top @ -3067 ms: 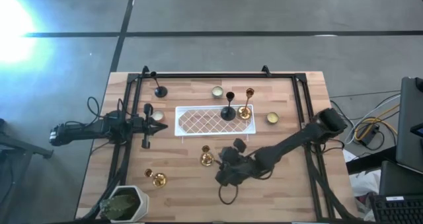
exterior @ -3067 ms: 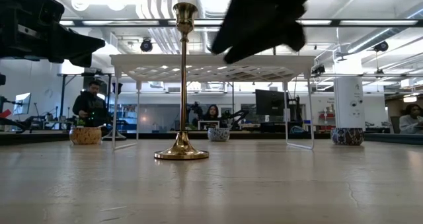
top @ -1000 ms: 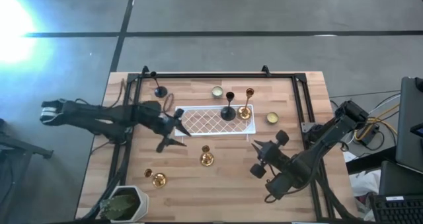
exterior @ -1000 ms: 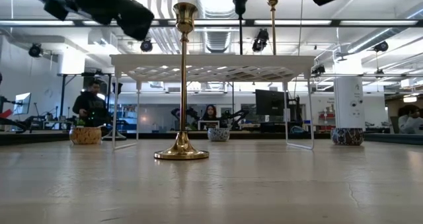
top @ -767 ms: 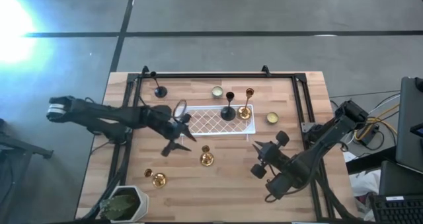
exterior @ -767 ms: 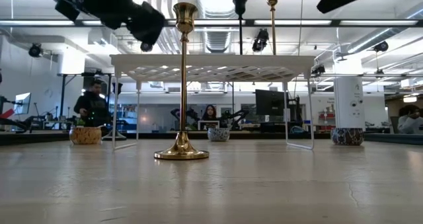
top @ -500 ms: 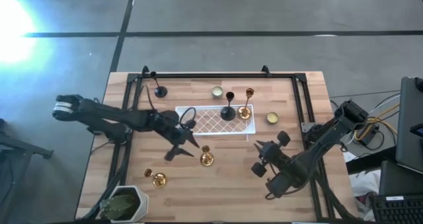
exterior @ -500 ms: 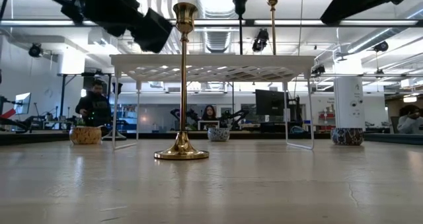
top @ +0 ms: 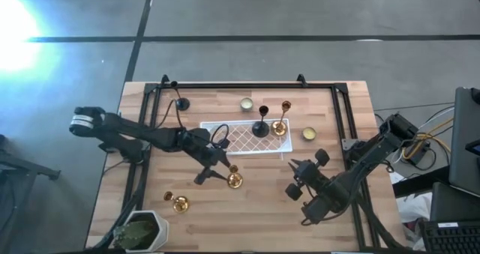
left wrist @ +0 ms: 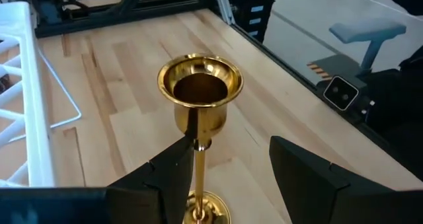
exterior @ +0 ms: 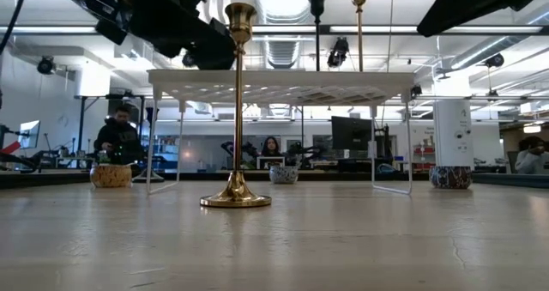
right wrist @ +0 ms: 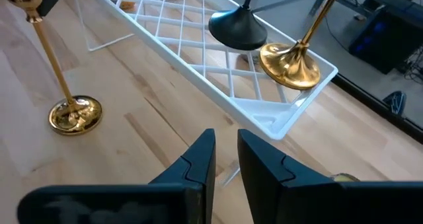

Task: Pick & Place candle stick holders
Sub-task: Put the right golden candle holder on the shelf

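Two candle stick holders, one black [top: 260, 122] and one gold [top: 281, 119], stand on the white tray [top: 225, 147], while the left gripper [left wrist: 228, 168], fingers spread, brackets a gold holder [left wrist: 199, 108] on the table beside the tray, apparently not yet gripping it, and the right gripper [right wrist: 225, 154] waits nearby, nearly closed and empty.

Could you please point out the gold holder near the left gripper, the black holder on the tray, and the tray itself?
gold holder [left wrist: 200, 90], left wrist view, on its top cup.
black holder [right wrist: 237, 28], right wrist view, on its round base.
white tray [top: 241, 137], high view, on its bare lattice.
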Robot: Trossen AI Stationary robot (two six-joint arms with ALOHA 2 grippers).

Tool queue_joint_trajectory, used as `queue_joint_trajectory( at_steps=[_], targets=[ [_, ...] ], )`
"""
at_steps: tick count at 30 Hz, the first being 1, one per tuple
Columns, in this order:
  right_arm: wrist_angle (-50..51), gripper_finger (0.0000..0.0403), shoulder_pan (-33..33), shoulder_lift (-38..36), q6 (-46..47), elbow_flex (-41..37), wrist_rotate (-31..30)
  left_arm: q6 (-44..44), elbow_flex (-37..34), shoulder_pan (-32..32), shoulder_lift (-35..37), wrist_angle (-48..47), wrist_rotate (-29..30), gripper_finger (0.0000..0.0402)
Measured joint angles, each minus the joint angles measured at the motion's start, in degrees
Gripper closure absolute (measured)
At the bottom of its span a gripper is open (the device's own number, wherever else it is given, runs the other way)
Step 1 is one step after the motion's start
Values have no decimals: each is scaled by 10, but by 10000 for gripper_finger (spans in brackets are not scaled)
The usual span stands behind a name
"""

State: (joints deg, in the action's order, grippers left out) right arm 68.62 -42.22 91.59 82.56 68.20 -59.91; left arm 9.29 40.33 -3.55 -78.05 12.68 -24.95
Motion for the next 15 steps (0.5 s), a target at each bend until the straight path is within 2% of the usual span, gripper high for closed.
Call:
queue_joint_trajectory(
  at_steps=[7, 13, 15],
  targets=[
    [0, 350, 0, 0, -2, -1, 0, 3, 0, -4, 23, -17, 21, 197],
    [-3, 343, 0, 0, -2, -6, 0, 73, 16, -25, 79, -94, 192, 197],
    [-4, 342, 0, 0, -1, -9, 0, 74, 28, -36, 91, -123, 230, 197]
  ],
)
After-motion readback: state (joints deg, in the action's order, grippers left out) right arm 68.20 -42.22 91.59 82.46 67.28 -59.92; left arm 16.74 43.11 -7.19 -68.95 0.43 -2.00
